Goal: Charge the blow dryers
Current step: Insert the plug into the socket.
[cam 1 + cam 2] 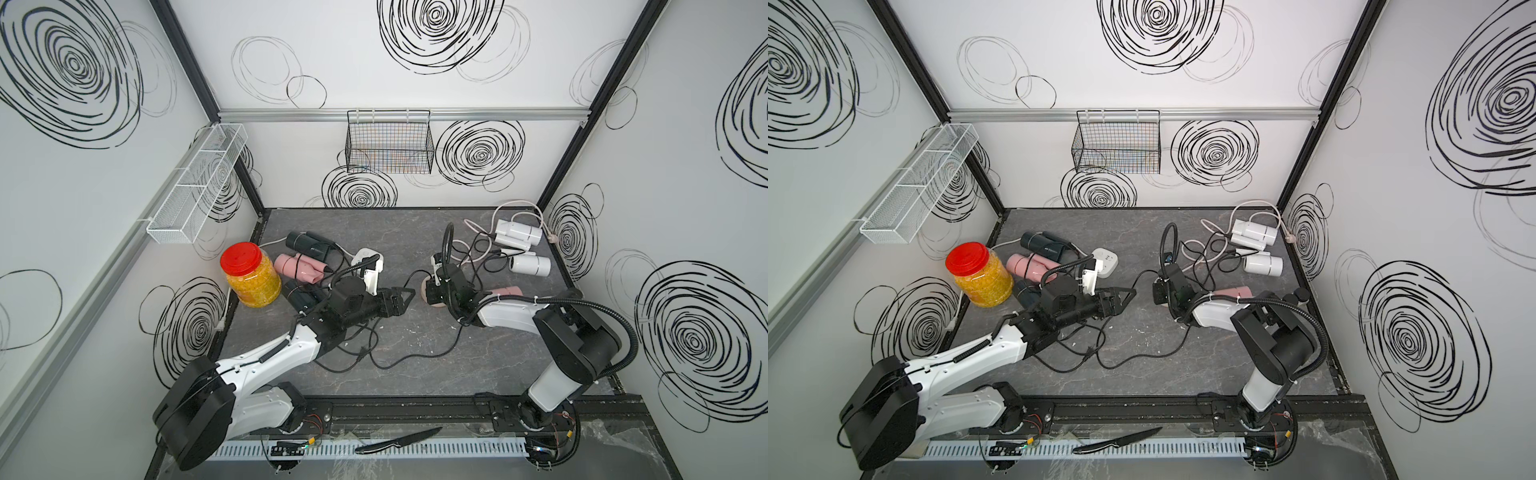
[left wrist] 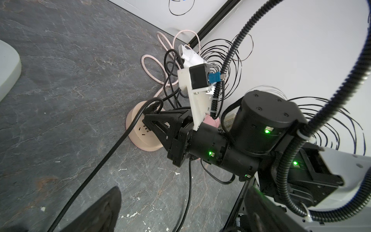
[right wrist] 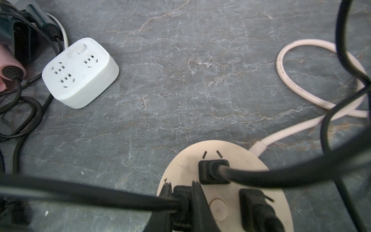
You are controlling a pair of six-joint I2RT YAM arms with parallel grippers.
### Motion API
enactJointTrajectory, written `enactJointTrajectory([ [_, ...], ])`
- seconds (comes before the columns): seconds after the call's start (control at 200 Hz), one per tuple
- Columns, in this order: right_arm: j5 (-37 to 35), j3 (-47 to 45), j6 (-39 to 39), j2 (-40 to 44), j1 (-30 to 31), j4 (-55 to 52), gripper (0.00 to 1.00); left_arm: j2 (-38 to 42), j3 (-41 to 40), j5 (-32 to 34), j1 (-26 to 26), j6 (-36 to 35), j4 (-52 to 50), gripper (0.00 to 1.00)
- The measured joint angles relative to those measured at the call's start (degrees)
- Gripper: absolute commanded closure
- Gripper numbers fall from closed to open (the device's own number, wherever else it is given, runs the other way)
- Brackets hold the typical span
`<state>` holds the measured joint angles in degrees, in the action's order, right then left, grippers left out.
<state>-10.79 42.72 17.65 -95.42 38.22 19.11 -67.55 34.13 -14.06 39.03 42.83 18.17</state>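
The step in hand is plugging in at the round beige socket hub (image 3: pixel 184 166). The right tool (image 3: pixel 181 188) is closed on a black plug (image 3: pixel 180 197) at the hub's near edge, one jaw on each side of it. Two other black plugs (image 3: pixel 213 171) sit in the hub's face already. The held plug's cord (image 3: pixel 100 195) runs off across the counter (image 1: pixel 415 340), probably towards the dryers beside the left arm. Whether its prongs are fully home cannot be told, since the jaws hide the joint. The left tool (image 1: pixel 405 302) hangs wide open and empty above the middle of the counter, well short of the hub. The blow dryers lie in two groups. A dark teal one (image 1: pixel 309 243), a pink one (image 1: pixel 297 268) and another dark one (image 1: pixel 299 297) lie beside the red-lidded jar (image 1: pixel 249 274). Two white ones (image 1: pixel 517 232) (image 1: pixel 530 265) and a second pink one (image 1: pixel 505 291), half hidden by the right arm, lie towards the far right corner. The next move likely calls for a straight push along the prongs until the plug sits flush. The jaws should then release and lift clear without snagging the crossing cords. The white square power strip (image 3: pixel 80 72) shows only empty sockets, so the remaining plugs would probably go there.
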Motion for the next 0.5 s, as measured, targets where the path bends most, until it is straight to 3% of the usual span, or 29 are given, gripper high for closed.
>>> enactJointTrajectory([
  [0.5,-2.16,-6.78,0.72,1.2,1.88,10.03,0.85,0.0,0.0,0.2,0.42,-0.83,-0.04,0.01],
])
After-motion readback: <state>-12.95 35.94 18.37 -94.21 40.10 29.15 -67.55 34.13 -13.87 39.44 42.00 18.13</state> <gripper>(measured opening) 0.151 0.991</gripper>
